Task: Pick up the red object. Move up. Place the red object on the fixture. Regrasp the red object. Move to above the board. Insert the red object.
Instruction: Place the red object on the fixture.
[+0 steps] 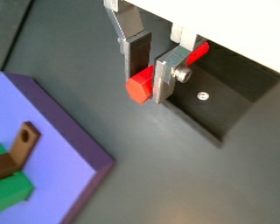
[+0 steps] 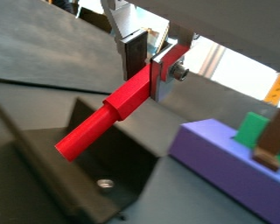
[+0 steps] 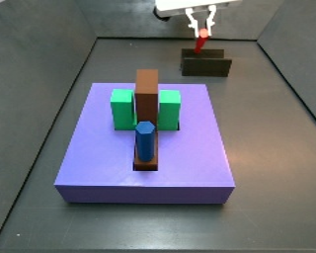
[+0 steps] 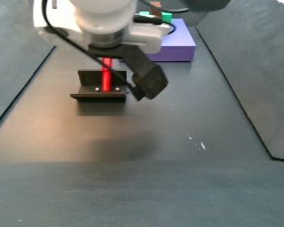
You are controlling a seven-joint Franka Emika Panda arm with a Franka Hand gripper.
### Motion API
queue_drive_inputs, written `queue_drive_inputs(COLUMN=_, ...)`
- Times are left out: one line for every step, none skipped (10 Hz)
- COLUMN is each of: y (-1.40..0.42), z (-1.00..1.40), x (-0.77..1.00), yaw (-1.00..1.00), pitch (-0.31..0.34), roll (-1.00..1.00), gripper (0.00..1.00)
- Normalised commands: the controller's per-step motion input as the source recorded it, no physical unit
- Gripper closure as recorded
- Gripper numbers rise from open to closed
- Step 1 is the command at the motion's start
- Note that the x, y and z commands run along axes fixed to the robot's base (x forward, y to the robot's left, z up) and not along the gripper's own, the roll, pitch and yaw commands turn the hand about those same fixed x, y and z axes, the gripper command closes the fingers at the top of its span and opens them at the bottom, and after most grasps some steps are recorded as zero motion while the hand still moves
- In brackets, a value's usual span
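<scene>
My gripper [image 1: 156,73] is shut on the red object [image 1: 139,87], a thin red peg pinched between the silver fingers [image 2: 168,70]. In a wrist view the red object [image 2: 108,118] reaches out from the jaws over the recess of the dark fixture [image 2: 60,171]. In a side view the gripper [image 3: 199,24] hangs at the far end with the red object [image 3: 200,42] pointing down at the fixture [image 3: 205,66]. I cannot tell whether the peg's tip touches the fixture. The lavender board [image 3: 188,148] lies nearer, apart from the gripper.
On the board stand green blocks [image 3: 121,109], a brown bar [image 3: 147,91] and a blue peg [image 3: 145,141]. Raised dark walls [image 3: 286,89] border the grey floor. A dark wrist-mounted housing [image 4: 151,80] hangs beside the fixture [image 4: 99,95].
</scene>
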Motion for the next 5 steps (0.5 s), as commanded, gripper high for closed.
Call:
queue_drive_inputs(y=0.00, z=-0.11, x=0.31, yaw=0.07, pitch=0.000, roll=-0.17, gripper=1.00)
queue_drive_inputs(y=-0.11, z=-0.06, x=0.36, yaw=0.14, pitch=0.000, roll=-0.37, gripper=1.00)
queue_drive_inputs(y=-0.19, z=-0.15, x=0.38, yaw=0.21, pitch=-0.086, roll=-0.59, gripper=1.00)
queue_drive_inputs(y=-0.05, z=-0.25, x=0.25, yaw=0.17, pitch=-0.129, roll=-0.45, gripper=1.00)
queue_drive_inputs(y=0.04, z=-0.24, x=0.01, yaw=0.07, pitch=-0.029, roll=-0.02, gripper=1.00)
